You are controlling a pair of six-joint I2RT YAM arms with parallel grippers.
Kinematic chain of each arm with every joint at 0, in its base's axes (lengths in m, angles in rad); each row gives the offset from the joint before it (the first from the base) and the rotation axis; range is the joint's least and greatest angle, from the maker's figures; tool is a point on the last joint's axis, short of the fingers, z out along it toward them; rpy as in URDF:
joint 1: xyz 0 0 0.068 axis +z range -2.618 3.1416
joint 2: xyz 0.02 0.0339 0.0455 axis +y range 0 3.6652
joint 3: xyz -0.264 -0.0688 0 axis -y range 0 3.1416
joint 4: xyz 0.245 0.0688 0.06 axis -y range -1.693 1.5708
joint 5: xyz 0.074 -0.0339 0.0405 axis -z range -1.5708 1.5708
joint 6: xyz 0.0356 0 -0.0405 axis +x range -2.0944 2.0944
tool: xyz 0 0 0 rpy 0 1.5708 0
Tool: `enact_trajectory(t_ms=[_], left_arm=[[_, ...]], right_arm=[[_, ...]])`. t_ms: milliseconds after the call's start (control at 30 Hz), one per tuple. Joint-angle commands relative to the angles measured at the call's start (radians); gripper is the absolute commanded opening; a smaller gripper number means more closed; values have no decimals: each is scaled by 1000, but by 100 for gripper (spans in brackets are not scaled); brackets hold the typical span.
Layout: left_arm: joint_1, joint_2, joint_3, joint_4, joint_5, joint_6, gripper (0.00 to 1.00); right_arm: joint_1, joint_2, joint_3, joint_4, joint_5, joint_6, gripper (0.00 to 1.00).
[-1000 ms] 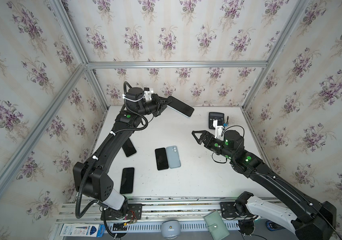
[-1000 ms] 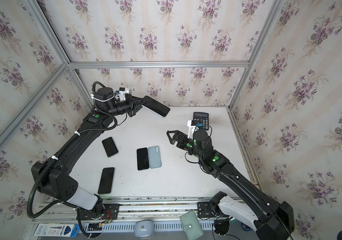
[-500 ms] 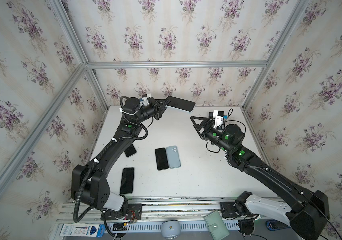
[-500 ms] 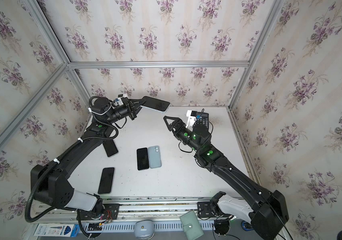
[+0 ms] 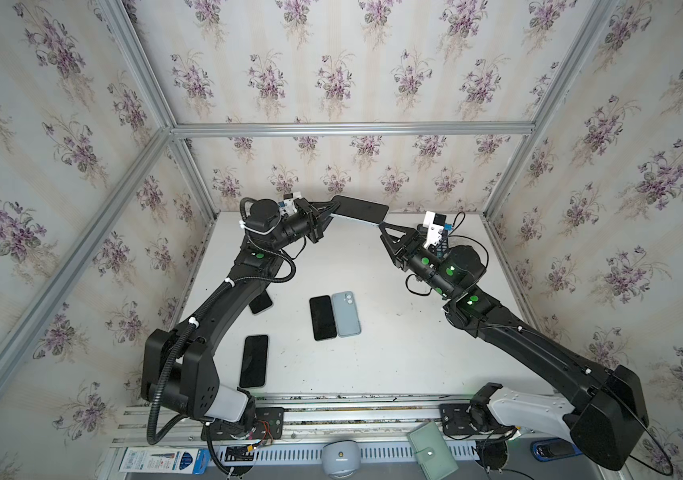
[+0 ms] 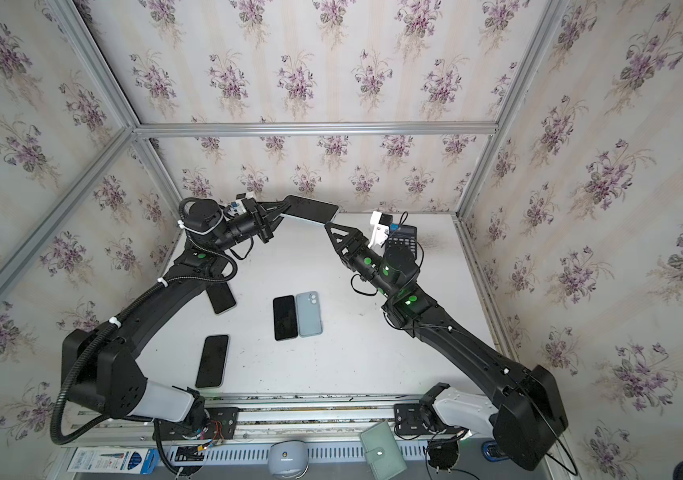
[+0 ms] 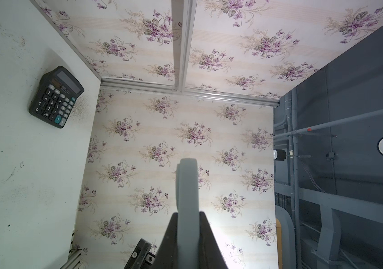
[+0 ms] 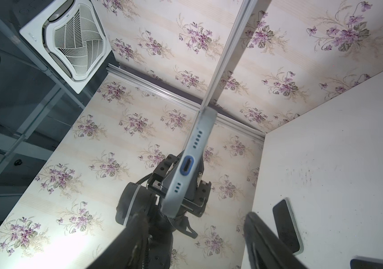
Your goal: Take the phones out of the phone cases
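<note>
Hanging clear of the tabletop [image 5: 373, 357] above its far edge, the phone [image 5: 362, 209] is held in its phone case [image 8: 191, 149] by the left claw [image 7: 187, 233], whose jaws are clamped on one short end. The long axis is laid from that claw toward the right claw [image 8: 194, 220], so the free short end, with its charging port and speaker holes, is pointed straight at it. The right claw's jaws are spread apart, and the free end is seen just ahead of them, not yet between. The right arm is judged the nearer for the pull. The case is pale grey-blue, matte, round-cornered and probably pliant. The screen is dark, glossy glass, on which a slip may be expected.
</note>
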State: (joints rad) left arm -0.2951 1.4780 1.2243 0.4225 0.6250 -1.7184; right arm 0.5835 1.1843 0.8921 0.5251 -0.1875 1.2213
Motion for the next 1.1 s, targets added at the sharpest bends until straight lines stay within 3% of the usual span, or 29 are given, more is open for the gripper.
enact_trajectory(t_ms=[0, 267, 533, 733, 900, 967, 1067], left_arm=[[-2, -7, -6, 91, 15, -39, 0], [-1, -8, -12, 93, 15, -38, 0], [-3, -11, -19, 93, 16, -37, 0], [-3, -10, -9, 99, 28, -73, 0], [-15, -12, 19, 110, 66, -145, 0], [-26, -8, 39, 114, 93, -172, 0], [-42, -13, 54, 119, 110, -196, 0]], right_arm=[[-1, 17, 35, 82, -28, 14, 61], [1, 40, 24, 122, -44, 42, 40], [-1, 50, -5, 160, -49, 61, 13], [-7, 75, -49, 239, -100, 47, 0], [-99, 161, -100, 439, -275, 3, 0], [-123, 197, -102, 495, -354, -70, 0], [-139, 216, -70, 413, -434, -249, 0]])
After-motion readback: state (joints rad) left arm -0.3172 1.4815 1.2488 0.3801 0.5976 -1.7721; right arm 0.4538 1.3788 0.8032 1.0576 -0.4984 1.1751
